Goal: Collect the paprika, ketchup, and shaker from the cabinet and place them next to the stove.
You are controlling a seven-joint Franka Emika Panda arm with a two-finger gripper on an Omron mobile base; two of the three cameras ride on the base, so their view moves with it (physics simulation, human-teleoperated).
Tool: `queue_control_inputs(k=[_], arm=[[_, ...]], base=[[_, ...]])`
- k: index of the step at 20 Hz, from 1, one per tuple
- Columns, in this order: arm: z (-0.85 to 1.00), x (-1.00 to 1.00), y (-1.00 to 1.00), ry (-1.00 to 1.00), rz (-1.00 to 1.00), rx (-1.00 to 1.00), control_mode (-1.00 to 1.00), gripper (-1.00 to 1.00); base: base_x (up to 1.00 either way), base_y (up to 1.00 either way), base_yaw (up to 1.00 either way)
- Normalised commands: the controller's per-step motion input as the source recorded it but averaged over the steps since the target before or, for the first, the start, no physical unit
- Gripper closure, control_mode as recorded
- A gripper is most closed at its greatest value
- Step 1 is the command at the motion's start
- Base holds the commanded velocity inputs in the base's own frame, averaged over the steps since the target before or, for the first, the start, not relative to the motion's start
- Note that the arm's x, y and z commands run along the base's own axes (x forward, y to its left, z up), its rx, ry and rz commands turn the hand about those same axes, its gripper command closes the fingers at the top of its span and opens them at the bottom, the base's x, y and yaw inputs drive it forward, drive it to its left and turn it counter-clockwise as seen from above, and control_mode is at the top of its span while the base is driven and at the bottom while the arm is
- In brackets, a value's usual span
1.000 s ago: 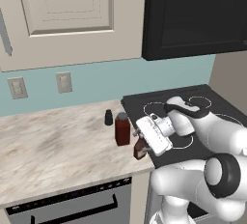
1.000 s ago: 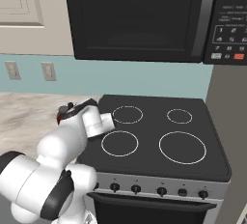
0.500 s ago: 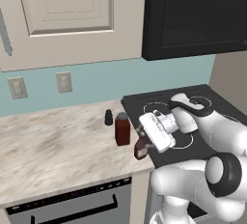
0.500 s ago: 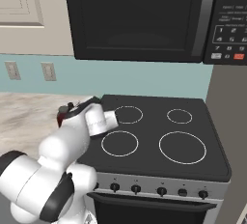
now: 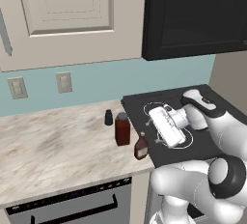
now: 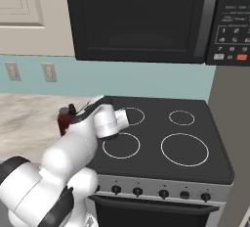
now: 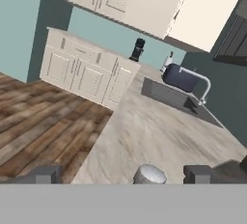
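A: Paprika (image 5: pixel 122 128), shaker (image 5: pixel 109 117), ketchup (image 5: pixel 141 146) all mid-frame, just left of stove (image 5: pixel 207 136)?

B: Yep. Gripper (image 7: pixel 123 174) wide, empty. Best drawn straight back to the right over the stove, clear of ketchup.

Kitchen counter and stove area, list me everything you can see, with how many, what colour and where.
paprika: one, dark red-brown jar, grey cap, on the counter left of the stove.
ketchup: one, dark red-brown bottle, near the counter's front edge, beside the stove.
shaker: one, black, behind the paprika.
stove: one, black glass, white burner rings.
counter: one, pale marble.
cabinet: one, beige, door closed, above the counter.
microwave: one, black, above the stove.
wall outlets: two, beige, on the teal wall.
sink: one, dark, with faucet, further along the counter.
gripper: one, white, open, over the stove's left edge.
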Motion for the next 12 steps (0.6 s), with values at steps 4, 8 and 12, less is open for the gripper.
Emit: queue_control_inputs(k=[4,8,12], arm=[[0.24,-0.15,-0.33,-0.11,0.00,0.01,-1.00,-1.00],[0.31,-0.44,-0.24,-0.12,0.00,0.02,-1.00,-1.00],[0.28,-0.62,-0.01,-0.07,-0.02,0.02,-1.00,-1.00]], base=[[0.00,0.00,0.00],[0.00,0.00,0.00],[0.00,0.00,0.00]])
